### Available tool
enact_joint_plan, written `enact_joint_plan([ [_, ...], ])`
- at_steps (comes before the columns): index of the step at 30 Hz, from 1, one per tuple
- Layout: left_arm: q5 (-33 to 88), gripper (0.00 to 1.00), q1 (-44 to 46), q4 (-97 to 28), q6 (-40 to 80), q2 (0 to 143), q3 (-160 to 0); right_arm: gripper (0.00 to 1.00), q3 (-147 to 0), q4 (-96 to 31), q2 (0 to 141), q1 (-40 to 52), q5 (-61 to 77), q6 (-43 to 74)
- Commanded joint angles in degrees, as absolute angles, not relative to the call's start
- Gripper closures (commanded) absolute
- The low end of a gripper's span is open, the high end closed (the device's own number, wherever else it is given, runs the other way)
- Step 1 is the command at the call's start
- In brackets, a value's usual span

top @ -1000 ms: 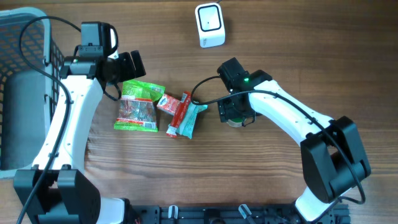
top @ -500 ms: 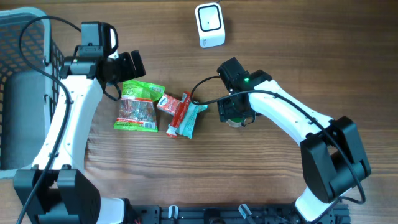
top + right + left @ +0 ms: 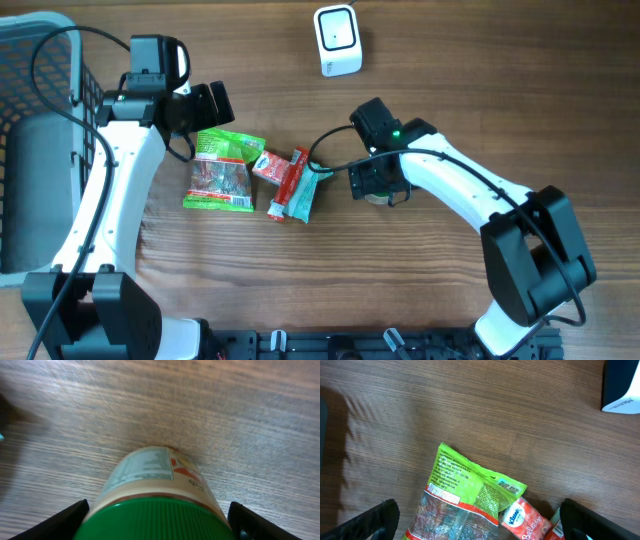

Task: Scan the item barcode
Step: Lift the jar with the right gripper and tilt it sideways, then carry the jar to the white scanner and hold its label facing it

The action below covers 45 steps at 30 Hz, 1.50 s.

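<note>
1. Nearest the arms' bases, a teal packet point(image 3: 303, 198) and a red stick pack point(image 3: 287, 183) lie side by side on the wooden surface point(image 3: 450, 80).
2. Just right of them stands the jar point(image 3: 150, 472), upright, its green lid point(image 3: 155, 520) facing the right wrist camera.
3. The right fingers point(image 3: 65, 519) stand wide on either side of the lid. I cannot tell whether they press on it or are just clear of it.
4. Left of the packets lies a green bag point(image 3: 465, 490), with a red pack point(image 3: 522, 520) overlapping its corner.
5. The left fingers point(image 3: 375, 521) are spread wide above the bag's far end, holding nothing.
6. A grey basket point(image 3: 30, 120) sits at the left edge.
7. Farthest off, the white scanner point(image 3: 337, 40) stands well apart from the jar.
</note>
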<state>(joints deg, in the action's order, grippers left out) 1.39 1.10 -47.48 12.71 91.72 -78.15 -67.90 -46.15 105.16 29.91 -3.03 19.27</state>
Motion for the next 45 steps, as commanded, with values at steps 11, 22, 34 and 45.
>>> enact_joint_plan([
  [11, 1.02, 0.0, 0.95, -47.33, 11.97, 92.14, -77.8, 0.12, -65.1, -41.52, 106.59, 29.93, -2.52, 19.51],
  [22, 1.04, 0.0, 0.95, -47.33, 11.97, 92.14, -77.8, 0.23, -65.12, -41.63, 106.56, 29.93, -2.52, 19.53],
  [34, 1.02, 0.0, 0.95, -47.33, 11.97, 92.14, -77.8, 0.42, -65.54, -43.35, 106.48, 29.93, -2.55, 19.49],
  [45, 1.02, 0.0, 0.95, -47.33, 11.97, 92.14, -77.8, 0.49, -71.53, -48.38, 98.32, 29.93, -2.48, 17.06],
])
